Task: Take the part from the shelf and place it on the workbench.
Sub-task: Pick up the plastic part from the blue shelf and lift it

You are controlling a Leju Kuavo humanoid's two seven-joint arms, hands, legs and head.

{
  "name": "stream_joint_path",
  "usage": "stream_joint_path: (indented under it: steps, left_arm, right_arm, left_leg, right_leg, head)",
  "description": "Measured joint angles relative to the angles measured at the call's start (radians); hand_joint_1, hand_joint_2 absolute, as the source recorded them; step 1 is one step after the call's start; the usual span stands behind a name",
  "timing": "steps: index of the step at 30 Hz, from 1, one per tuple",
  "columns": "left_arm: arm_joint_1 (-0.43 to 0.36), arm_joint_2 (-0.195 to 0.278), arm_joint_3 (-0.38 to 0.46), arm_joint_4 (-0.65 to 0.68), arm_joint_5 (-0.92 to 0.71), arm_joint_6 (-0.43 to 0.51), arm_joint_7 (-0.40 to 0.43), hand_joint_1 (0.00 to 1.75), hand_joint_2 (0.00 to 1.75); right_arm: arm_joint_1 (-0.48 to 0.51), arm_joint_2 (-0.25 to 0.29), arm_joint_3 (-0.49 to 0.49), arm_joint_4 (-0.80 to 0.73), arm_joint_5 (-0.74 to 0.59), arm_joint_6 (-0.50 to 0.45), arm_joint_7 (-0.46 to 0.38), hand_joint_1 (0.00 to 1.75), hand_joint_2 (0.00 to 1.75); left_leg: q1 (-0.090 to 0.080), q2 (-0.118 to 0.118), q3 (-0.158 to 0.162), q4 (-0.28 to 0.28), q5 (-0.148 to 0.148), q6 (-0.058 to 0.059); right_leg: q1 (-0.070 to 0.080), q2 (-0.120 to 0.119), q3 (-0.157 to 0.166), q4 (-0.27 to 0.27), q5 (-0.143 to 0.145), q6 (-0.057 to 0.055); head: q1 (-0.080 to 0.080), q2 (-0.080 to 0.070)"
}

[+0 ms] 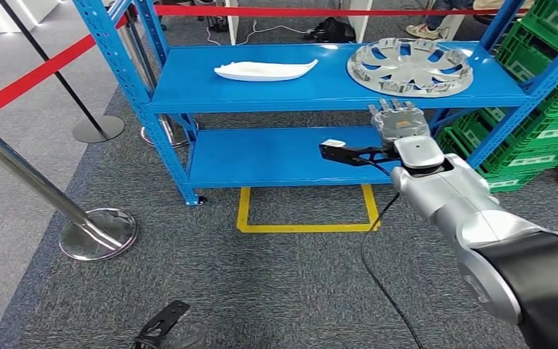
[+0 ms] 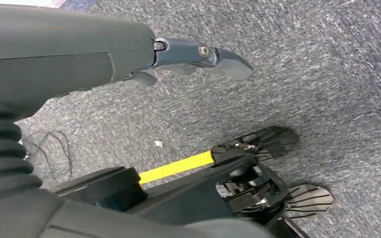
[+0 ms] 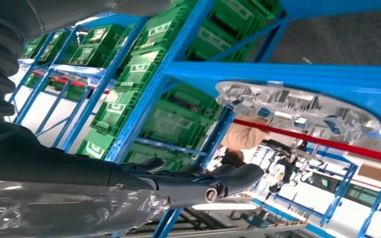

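on the top board of the blue shelf (image 1: 189,87) lie two candidates: a silver wheel cover (image 1: 410,67) toward the right end and a white tray-like part (image 1: 265,70) nearer the middle. the right hand (image 1: 399,122) is raised in front of the board, above its level, short of the wheel cover, fingers straight and apart, holding nothing. i judge the wheel cover to be the target, since the hand is lined up with it. to do the reach well, the hand should stay above the board's lip while going forward, then take the cover by its near rim. the shelf's right upright (image 1: 512,109) and the green crates (image 1: 552,80) crowd that side. the left hand (image 2: 198,57) hangs over the carpet, fingers loosely extended, empty. a red barrier tape (image 1: 36,76) and chrome posts (image 1: 43,193) stand left.
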Motion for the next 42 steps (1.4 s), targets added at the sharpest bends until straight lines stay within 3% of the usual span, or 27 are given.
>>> stream_joint_path:
  steps: [4, 8, 15, 25, 31, 33, 35, 37, 38, 39, 40, 42]
  left_arm:
    - [0.000, 0.000, 0.000, 0.000, 0.000, 0.002, -0.002, 0.00, 0.00]
    - [0.000, 0.000, 0.000, 0.000, 0.000, 0.005, -0.002, 0.00, 0.00]
    - [-0.003, 0.001, 0.000, 0.000, -0.006, 0.015, -0.005, 0.00, 0.00]
    - [-0.004, 0.005, 0.000, 0.000, -0.009, 0.017, -0.005, 0.00, 0.00]
    - [-0.005, 0.007, 0.000, 0.000, -0.009, 0.018, -0.005, 0.00, 0.00]
    - [-0.005, 0.007, 0.000, 0.000, -0.010, 0.019, -0.005, 0.00, 0.00]
    - [-0.007, 0.006, 0.000, 0.000, -0.011, 0.020, -0.005, 0.00, 0.00]
    - [-0.009, 0.005, 0.000, 0.000, -0.012, 0.020, -0.005, 0.00, 0.00]
    - [-0.008, 0.004, 0.000, 0.000, -0.012, 0.020, -0.005, 0.00, 0.00]
    - [-0.008, 0.004, 0.000, 0.000, -0.012, 0.020, -0.005, 0.00, 0.00]
    - [-0.007, 0.004, 0.000, 0.000, -0.012, 0.020, -0.005, 0.00, 0.00]
    - [-0.008, 0.004, 0.000, 0.000, -0.012, 0.020, -0.005, 0.00, 0.00]
  right_arm:
    - [0.006, 0.000, -0.003, 0.000, -0.003, -0.001, -0.003, 0.00, 1.75]
    - [0.009, -0.001, -0.011, 0.000, -0.013, -0.007, -0.017, 0.00, 0.00]
    - [0.009, 0.000, -0.032, -0.001, -0.039, -0.035, -0.062, 0.00, 0.00]
    - [0.009, 0.008, -0.072, -0.001, -0.071, -0.048, -0.065, 0.00, 0.00]
    - [0.010, 0.010, -0.078, -0.001, -0.075, -0.048, -0.065, 0.00, 0.00]
    - [0.009, 0.011, -0.080, -0.003, -0.076, -0.049, -0.065, 0.00, 0.00]
    - [0.009, 0.011, -0.084, -0.005, -0.077, -0.049, -0.064, 0.00, 0.00]
    - [0.014, 0.011, -0.089, -0.004, -0.078, -0.050, -0.064, 0.00, 0.00]
    - [0.020, 0.010, -0.091, -0.004, -0.078, -0.050, -0.064, 0.00, 0.00]
    - [0.025, 0.009, -0.093, -0.004, -0.078, -0.050, -0.064, 0.00, 0.00]
    - [0.028, 0.008, -0.094, -0.004, -0.078, -0.050, -0.063, 0.00, 0.00]
    - [0.028, 0.008, -0.096, -0.004, -0.078, -0.050, -0.063, 0.00, 0.00]
  left_leg:
    - [0.000, 0.000, 0.000, 0.000, 0.000, 0.000]
    - [0.000, 0.000, 0.000, 0.000, 0.000, 0.000]
    - [0.000, 0.000, -0.001, 0.000, 0.001, 0.001]
    - [-0.006, 0.000, -0.003, 0.002, 0.000, 0.004]
    - [-0.014, 0.000, -0.011, 0.003, 0.002, 0.019]
    - [-0.008, 0.001, -0.007, -0.008, 0.008, 0.027]
    - [-0.003, 0.004, -0.002, -0.017, 0.012, 0.033]
    - [-0.002, 0.007, -0.001, -0.017, 0.011, 0.035]
    - [-0.002, 0.008, 0.000, -0.017, 0.010, 0.035]
    - [-0.001, 0.008, 0.001, -0.017, 0.008, 0.033]
    - [0.000, 0.009, 0.003, -0.015, 0.005, 0.030]
    - [0.003, 0.013, 0.009, -0.009, -0.004, 0.018]
  right_leg:
    - [0.000, 0.000, 0.000, 0.000, 0.000, 0.000]
    - [0.000, 0.000, 0.000, 0.000, 0.000, 0.000]
    - [0.000, 0.000, 0.000, 0.000, 0.000, 0.000]
    - [-0.006, -0.001, -0.001, -0.001, 0.003, 0.005]
    - [-0.013, -0.002, -0.005, -0.006, 0.008, 0.017]
    - [-0.013, 0.003, -0.013, 0.000, 0.001, 0.023]
    - [-0.012, 0.015, -0.055, 0.080, -0.040, 0.027]
    - [-0.012, 0.022, -0.131, 0.223, -0.092, 0.029]
    - [-0.013, 0.023, -0.162, 0.273, -0.100, 0.029]
    - [-0.013, 0.022, -0.177, 0.286, -0.088, 0.029]
    - [-0.014, 0.021, -0.171, 0.257, -0.058, 0.030]
    - [-0.012, -0.002, -0.120, 0.126, 0.019, 0.033]
  head:
    - [0.000, 0.000]
    - [0.000, 0.000]
    - [0.000, 0.000]
    - [0.000, 0.000]
    - [0.000, 0.000]
    - [0.001, 0.000]
    - [0.006, 0.000]
    - [0.011, 0.000]
    - [0.012, 0.000]
    - [0.013, 0.000]
    - [0.014, 0.000]
    - [0.015, 0.000]
